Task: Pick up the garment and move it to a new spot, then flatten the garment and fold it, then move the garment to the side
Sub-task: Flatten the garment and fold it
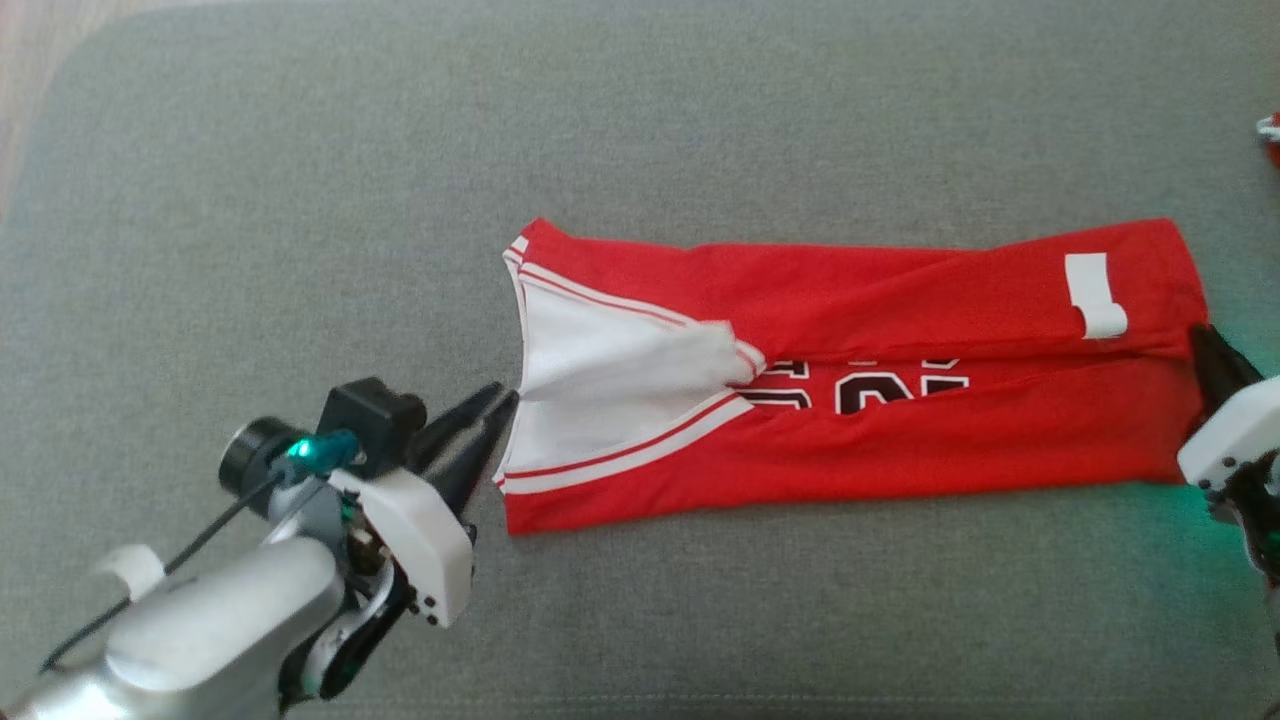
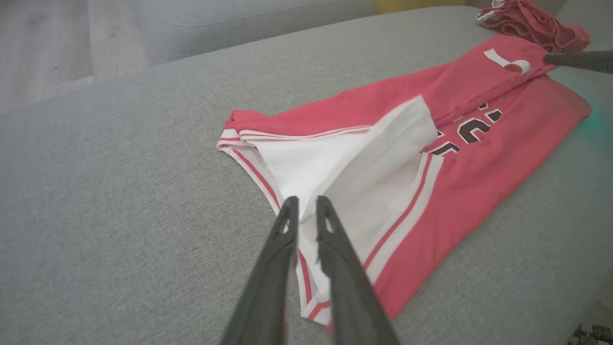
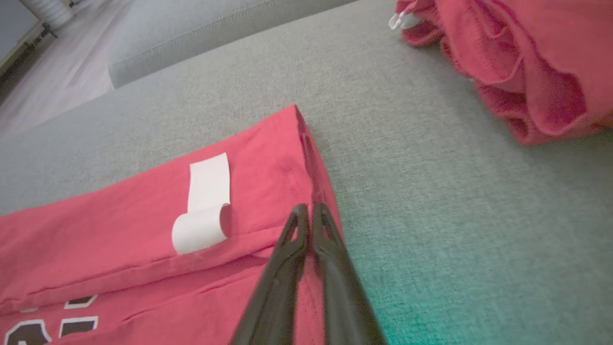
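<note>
Red jersey lay folded on grey cushion. Left claw slightly parted at neckline, empty; right claw closed at hem, hold unclear.

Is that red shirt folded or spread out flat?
Folded. The red jersey has both long sides turned inward, meeting over the number print, leaving a narrow strip on the grey cushion.
</note>
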Controlling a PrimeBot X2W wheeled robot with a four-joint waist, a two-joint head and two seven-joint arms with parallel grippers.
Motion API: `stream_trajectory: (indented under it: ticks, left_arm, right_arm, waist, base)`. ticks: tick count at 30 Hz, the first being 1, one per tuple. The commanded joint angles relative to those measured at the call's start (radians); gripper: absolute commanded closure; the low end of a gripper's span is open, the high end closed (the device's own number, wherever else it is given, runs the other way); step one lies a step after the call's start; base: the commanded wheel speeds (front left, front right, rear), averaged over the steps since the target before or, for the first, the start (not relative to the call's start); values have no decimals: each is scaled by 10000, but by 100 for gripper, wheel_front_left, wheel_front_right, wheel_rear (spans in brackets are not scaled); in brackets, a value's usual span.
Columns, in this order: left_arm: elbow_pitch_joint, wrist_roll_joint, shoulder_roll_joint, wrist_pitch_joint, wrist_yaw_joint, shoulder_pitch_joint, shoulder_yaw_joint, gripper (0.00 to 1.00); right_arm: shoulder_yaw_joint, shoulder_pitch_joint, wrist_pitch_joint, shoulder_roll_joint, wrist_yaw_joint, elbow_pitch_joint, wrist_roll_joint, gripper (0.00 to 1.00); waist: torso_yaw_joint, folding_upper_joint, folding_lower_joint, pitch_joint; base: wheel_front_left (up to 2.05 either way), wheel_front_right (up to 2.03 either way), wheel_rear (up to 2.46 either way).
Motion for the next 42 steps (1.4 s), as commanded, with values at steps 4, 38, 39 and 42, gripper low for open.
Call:
stream_trajectory:
  ticks: [4,38,39,42]
  left_arm:
    - [139,-226,-50,-549,408,280,799,0]
    - [-1021,6515,-4351,-967,830,7873,8212,0]
    - [-1029,6688,-4426,-967,807,7904,8250,0]
    - [-1001,6994,-4659,-967,797,8041,8430,0]
  right_arm:
    - [-307,428,-304,20,67,-574,-146,0]
    - [-1061,2745,-3723,2588,67,-186,-2413,0]
    - [-1240,2609,-3640,2562,67,-73,-2521,0]
    - [-1846,2102,-3292,2480,67,319,-2872,0]
  waist:
    - [-81,0,0,-395]
    - [126,0,0,-2906]
    - [188,0,0,-2883]
    - [375,0,0,-2772]
  base:
    - [0,0,0]
    - [0,0,0]
    - [0,0,0]
    - [0,0,0]
